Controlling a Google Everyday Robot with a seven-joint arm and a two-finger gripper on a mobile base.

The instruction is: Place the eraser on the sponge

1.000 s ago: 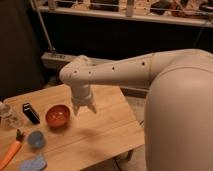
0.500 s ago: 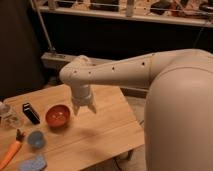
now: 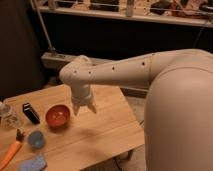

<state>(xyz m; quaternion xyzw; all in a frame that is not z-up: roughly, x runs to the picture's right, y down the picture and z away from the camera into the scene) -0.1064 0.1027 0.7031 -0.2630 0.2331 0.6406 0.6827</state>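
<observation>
Hovering beside the red bowl (image 3: 48, 118), the hand (image 3: 84, 110) gapes.

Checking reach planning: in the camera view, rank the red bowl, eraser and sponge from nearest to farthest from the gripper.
The gripper hangs open above the middle of the table.
1. The red bowl, just picture-left of it.
2. The eraser, beyond the bowl, farther picture-left.
3. The sponge, at the picture's bottom-left corner.

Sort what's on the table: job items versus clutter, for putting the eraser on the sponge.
Job: eraser, left of the red bowl; sponge, at the table's near corner; gripper, open, above the table right of the bowl.
Lying about: red bowl; blue cup; orange-handled tool; clear glass item.
</observation>
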